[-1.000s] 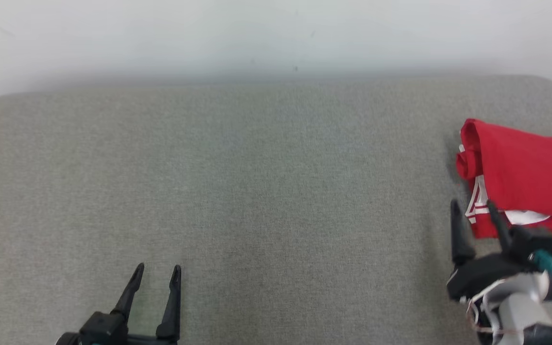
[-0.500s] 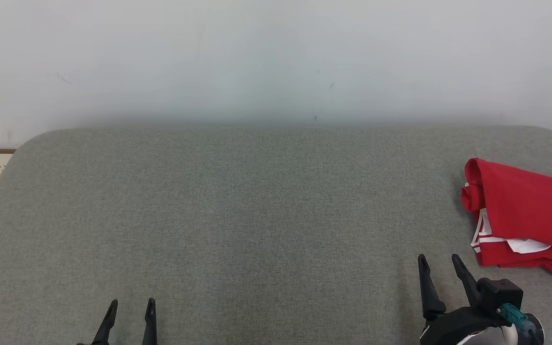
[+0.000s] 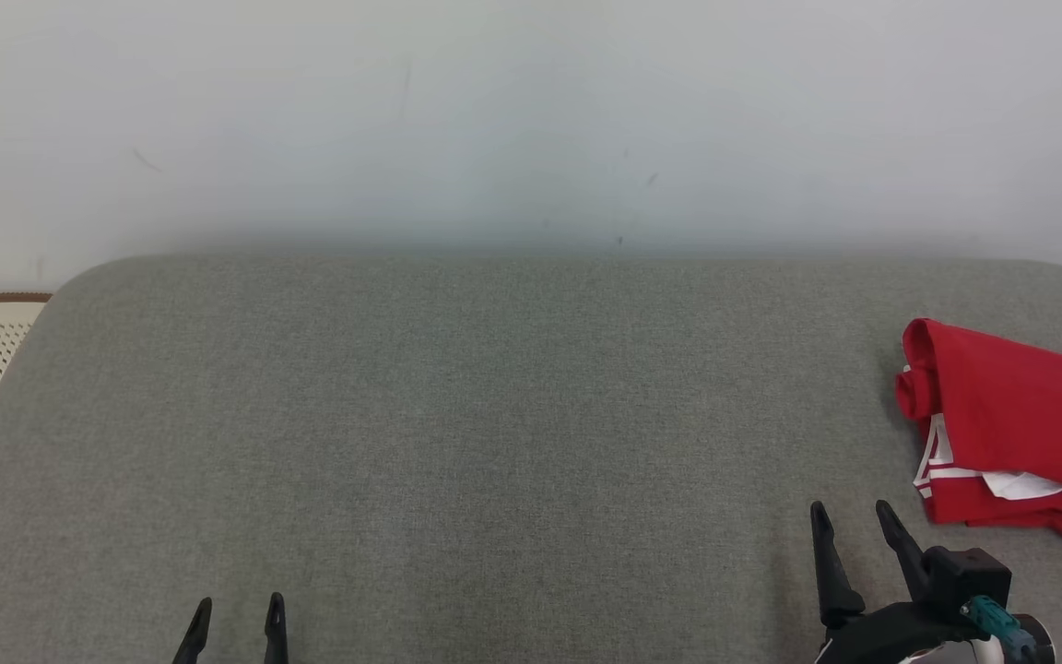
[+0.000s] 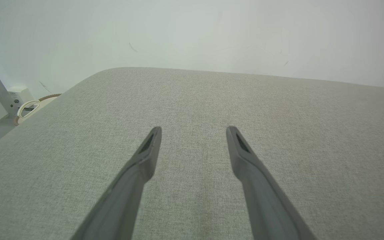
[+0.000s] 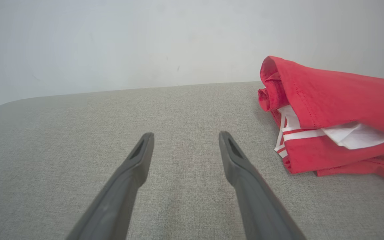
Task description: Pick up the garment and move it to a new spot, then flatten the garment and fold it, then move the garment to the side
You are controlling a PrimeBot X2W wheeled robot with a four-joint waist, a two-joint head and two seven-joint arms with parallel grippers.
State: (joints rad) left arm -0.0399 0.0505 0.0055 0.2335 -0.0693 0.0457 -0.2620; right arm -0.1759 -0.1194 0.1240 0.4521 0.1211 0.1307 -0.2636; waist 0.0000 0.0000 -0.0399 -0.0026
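Surface: grey fabric pad [image 3: 494,415], spreading wide under both arms.
Left gripper [image 3: 240,601]: low at the near edge, fingers spread apart, holding nothing.
Right gripper [image 3: 850,507]: also at the near edge, fingers parted, empty, close to the garment but not touching it.
Garment [image 3: 1010,415]: red with white stripes, folded, lying at the pad's right side.
Wall [image 3: 531,120]: plain white, behind the pad.

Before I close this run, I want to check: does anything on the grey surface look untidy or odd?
Only slightly. The folded red garment lies at the right side of the grey surface, but one corner is rolled up and a white piece sticks out between its layers. Nothing else stands out.
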